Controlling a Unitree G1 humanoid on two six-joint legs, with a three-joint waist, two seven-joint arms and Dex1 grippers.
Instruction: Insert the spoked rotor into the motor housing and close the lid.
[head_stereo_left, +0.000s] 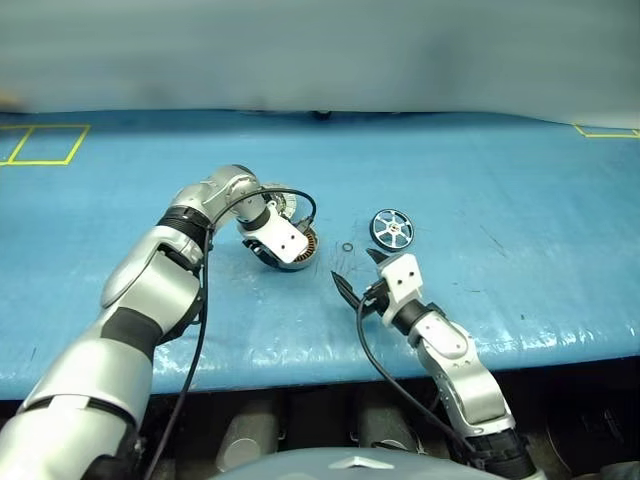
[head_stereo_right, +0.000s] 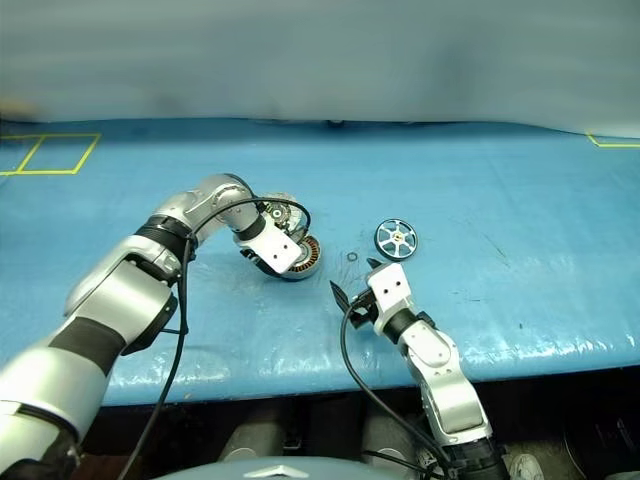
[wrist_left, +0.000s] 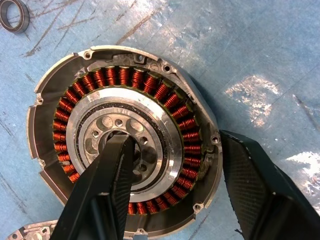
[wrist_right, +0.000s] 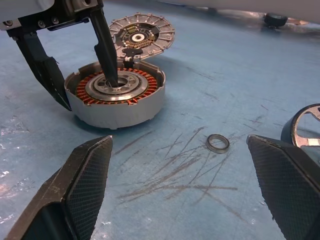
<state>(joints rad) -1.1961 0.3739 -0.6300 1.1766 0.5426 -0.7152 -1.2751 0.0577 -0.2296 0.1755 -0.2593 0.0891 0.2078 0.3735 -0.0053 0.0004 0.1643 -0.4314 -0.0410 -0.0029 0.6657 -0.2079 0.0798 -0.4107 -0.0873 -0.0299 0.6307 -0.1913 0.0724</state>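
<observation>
Two claws work over the blue counter (head_stereo_left: 520, 200). Head view: spoked rotor (head_stereo_left: 391, 228) lies mid-counter, housing apart. Left wrist view: left claw (wrist_left: 197, 182) straddles the motor housing (wrist_left: 125, 135) wall, clamped. Right wrist view: right claw (wrist_right: 192, 192) spread wide, empty; lid (wrist_right: 142, 34) leans behind the housing; loose ring (wrist_right: 218, 143) nearby. No legible markings.

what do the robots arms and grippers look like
Both arms are silver-grey shells with black joint bands. A loose black cable runs along each to the wrist. Each wrist carries a white block. The left gripper and right gripper each have two black tapered fingers, their inner pads cross-hatched.
</observation>
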